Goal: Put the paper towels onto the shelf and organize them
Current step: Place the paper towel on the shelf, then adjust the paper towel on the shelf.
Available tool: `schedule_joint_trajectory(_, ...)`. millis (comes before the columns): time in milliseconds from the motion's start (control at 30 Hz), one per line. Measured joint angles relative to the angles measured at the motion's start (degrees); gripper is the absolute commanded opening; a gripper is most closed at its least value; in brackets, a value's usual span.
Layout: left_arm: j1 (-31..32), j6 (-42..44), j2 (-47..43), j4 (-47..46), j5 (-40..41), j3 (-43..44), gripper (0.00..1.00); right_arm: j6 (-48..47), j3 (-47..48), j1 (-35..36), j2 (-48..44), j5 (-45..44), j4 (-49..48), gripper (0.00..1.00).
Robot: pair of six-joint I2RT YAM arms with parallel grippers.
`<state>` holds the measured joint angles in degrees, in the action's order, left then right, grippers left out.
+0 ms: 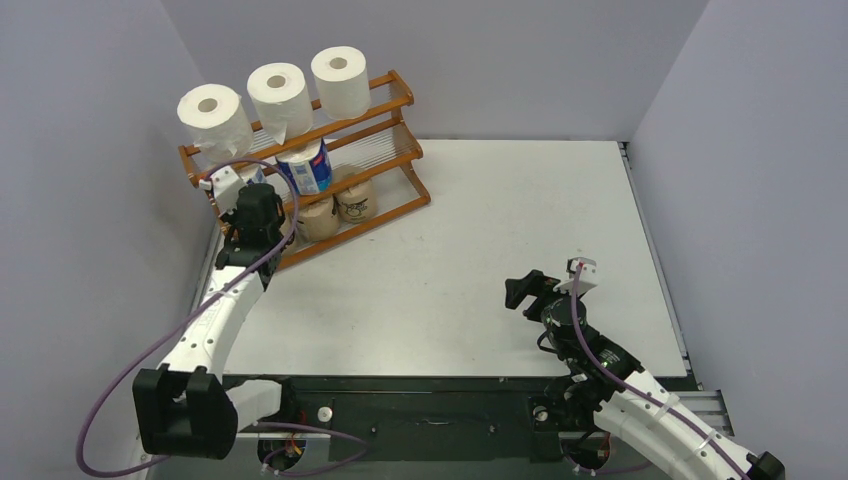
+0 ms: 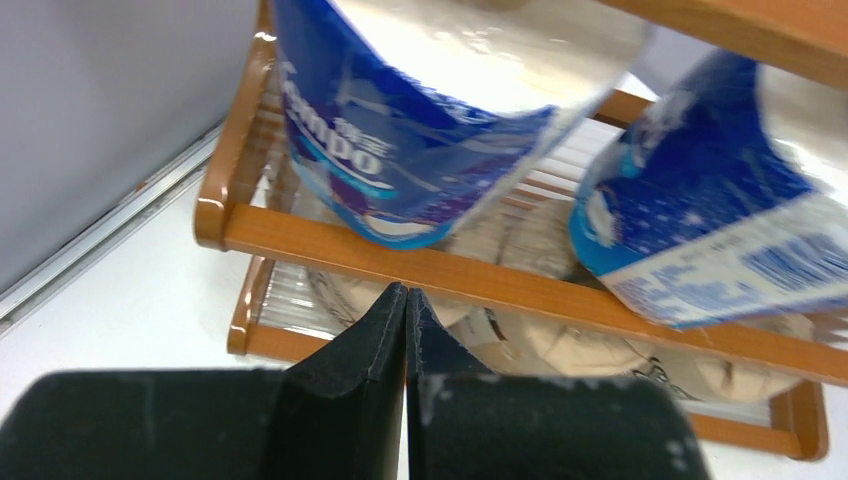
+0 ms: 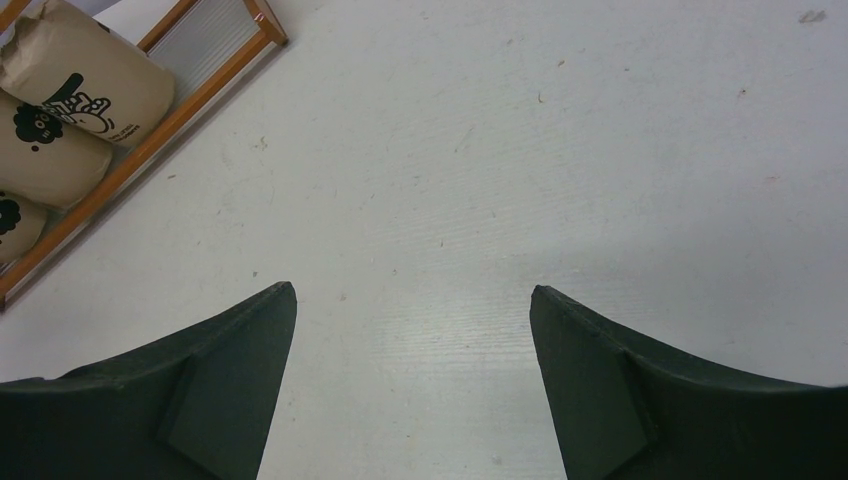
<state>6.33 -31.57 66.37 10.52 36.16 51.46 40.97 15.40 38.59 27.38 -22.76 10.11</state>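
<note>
**Paper Towel Stock and Claw Status**

All visible paper towels sit on the shelf (image 1: pixel 395 100), an orange-brown three-tier rack at the far left of the bench (image 1: pixel 500 200).

- Top tier: three plain white rolls (image 1: pixel 212 118) (image 1: pixel 280 95) (image 1: pixel 342 78) lie in a row, hollow cores facing the overhead camera.
- Middle tier: two blue-and-white rolls (image 2: pixel 400 130) (image 2: pixel 700 200) sit side by side, tilted in the left wrist view, their glossy wrap printed in white.
- Bottom tier: three brown rolls (image 3: pixel 90 75) (image 3: pixel 50 155) (image 3: pixel 10 225) with black print lie side by side. The overhead view shows only two; the left arm covers that end of the shelf.

The left claw (image 2: pixel 406 300) is clenched on nothing, its tips close to the front rail of the middle tier. The right claw (image 3: pixel 412 288) is released, jaws wide over bare bench, well apart from the shelf.
</note>
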Motion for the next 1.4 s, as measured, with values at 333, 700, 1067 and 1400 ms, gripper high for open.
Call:
schedule_joint_trajectory(333,-3.45,-2.25,4.26,1.31,-0.66,0.02,0.00,0.00,0.00,0.00,-0.50,0.15,0.04,0.82)
schedule_joint_trajectory(700,-3.45,-1.33,8.55,-0.26,-0.39,2.05,0.00,0.00,-0.02,0.00,-0.55,0.13,0.17,0.82)
schedule_joint_trajectory(1067,-3.45,-0.24,10.49,-1.77,-0.35,2.93,0.00,0.00,-0.02,0.00,-0.55,0.13,0.20,0.82)
schedule_joint_trajectory(1400,-2.21,0.79,10.21,-1.97,0.07,2.93,0.00,0.00,-0.02,0.00,-0.55,0.13,0.20,0.82)
